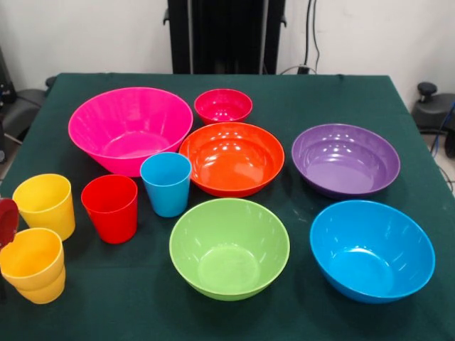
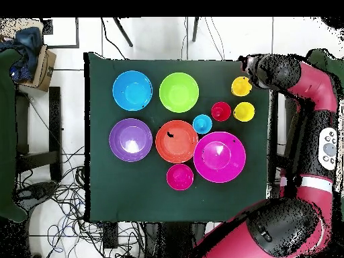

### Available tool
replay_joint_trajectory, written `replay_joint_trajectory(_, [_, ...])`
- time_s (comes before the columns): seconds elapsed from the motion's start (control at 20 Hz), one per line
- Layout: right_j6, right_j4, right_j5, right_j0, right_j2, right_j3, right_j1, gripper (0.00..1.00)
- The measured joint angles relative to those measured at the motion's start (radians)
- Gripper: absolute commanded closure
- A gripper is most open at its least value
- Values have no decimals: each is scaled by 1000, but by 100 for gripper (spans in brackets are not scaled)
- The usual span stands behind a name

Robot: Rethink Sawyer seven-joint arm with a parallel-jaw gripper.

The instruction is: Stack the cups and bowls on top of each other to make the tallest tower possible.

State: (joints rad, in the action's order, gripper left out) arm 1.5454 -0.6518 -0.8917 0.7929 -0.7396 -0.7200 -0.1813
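All cups and bowls stand apart and upright on the green cloth; no tower shows. The hot pink bowl [image 1: 130,128] [image 2: 220,156], small pink-red bowl [image 1: 222,105] [image 2: 180,176], orange bowl [image 1: 232,158] [image 2: 177,141] and purple bowl [image 1: 345,159] [image 2: 130,140] are farther from the front camera. The lime green bowl [image 1: 229,247] [image 2: 179,92] and blue bowl [image 1: 372,250] [image 2: 132,90] are on the camera's side. The light blue cup [image 1: 166,183] [image 2: 202,123], red cup [image 1: 110,208] [image 2: 221,111] and yellow cup [image 1: 45,204] [image 2: 244,111] form a row. Another yellow cup stands by the gripper [image 2: 250,72].
The red arm [image 2: 316,87] curves along the table's right side in the overhead view; a red part of it [image 1: 6,220] shows at the front view's left edge. The black pedestal [image 1: 226,35] stands behind the table. A cardboard box [image 2: 41,67] and cables [image 2: 60,195] lie off the table.
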Motion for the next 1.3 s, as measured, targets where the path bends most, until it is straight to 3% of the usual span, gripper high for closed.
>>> replay_joint_trajectory(1.3, [-11,0,38,-2,42,-13,19,0])
